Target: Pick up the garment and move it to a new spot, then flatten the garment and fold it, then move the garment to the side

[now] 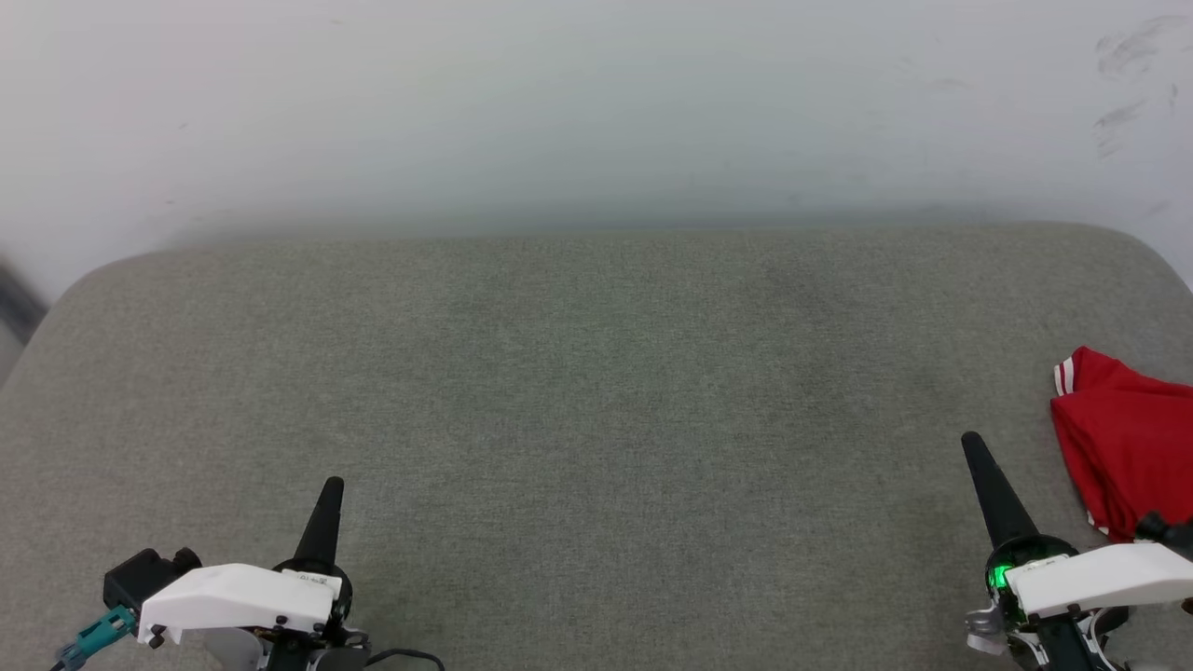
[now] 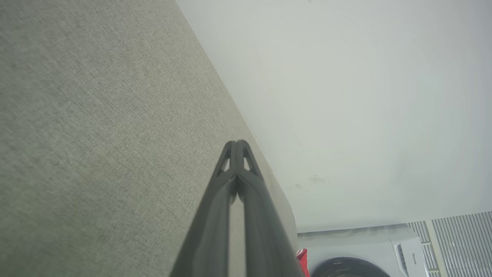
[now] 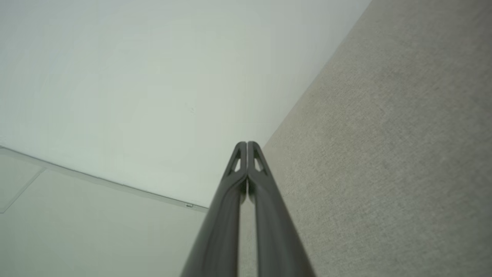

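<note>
Plainly, the red shirt [image 1: 1128, 447] lies bunched at the right edge of the grey cushion [image 1: 596, 391], just right of the right claw [image 1: 971, 438] and partly cut off from view. That fits either a shirt waiting to be picked up or one already folded and set aside; I cannot tell which. The right claw and the left claw [image 1: 333, 483] are both clenched tight, holding nothing and touching no cloth, near the cushion's near edge.

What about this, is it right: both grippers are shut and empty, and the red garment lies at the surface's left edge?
No: the head view shows the garment at the grey surface's right edge, near the right gripper. That and the left gripper are shut and empty.
</note>
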You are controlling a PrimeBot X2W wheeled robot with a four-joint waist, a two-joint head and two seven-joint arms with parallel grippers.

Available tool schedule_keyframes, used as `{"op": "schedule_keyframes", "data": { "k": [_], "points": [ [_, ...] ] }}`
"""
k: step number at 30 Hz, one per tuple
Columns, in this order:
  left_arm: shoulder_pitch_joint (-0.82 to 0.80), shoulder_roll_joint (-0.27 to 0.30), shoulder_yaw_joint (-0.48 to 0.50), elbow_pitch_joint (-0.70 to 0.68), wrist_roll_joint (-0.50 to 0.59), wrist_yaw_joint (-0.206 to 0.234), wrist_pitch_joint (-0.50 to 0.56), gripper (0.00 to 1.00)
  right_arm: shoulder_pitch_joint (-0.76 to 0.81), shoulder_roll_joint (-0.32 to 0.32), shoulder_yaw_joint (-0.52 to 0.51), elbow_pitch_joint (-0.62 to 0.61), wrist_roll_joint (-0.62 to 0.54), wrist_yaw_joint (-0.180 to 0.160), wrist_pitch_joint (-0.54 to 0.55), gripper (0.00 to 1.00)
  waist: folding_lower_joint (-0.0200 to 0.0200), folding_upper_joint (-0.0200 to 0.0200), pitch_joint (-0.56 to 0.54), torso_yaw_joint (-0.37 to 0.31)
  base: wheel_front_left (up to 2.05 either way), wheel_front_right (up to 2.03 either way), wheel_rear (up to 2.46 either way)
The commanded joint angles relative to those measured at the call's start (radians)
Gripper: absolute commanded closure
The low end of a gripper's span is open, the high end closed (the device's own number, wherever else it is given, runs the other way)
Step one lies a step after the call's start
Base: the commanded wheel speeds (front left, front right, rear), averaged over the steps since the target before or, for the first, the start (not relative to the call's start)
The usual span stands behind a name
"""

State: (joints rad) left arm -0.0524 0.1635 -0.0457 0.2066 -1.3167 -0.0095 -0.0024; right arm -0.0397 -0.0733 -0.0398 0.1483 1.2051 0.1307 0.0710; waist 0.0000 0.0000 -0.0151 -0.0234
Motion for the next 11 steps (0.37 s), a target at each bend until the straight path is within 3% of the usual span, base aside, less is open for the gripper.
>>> {"op": "schedule_keyframes", "data": {
  "k": [1,11],
  "points": [
    [-0.028,-0.003,0.012,-0.003,-0.013,-0.009,0.005,1.0,-0.023,-0.005,-0.003,-0.002,0.02,0.0,0.002,1.0,0.0,0.0,0.0,0.0,0.0,0.0,0.0],
    [-0.034,-0.027,0.045,0.006,-0.079,-0.036,0.029,1.0,-0.035,-0.003,-0.013,0.02,0.113,0.0,0.008,1.0,0.0,0.0,0.004,0.005,0.0,0.0,0.0]
  ]
}}
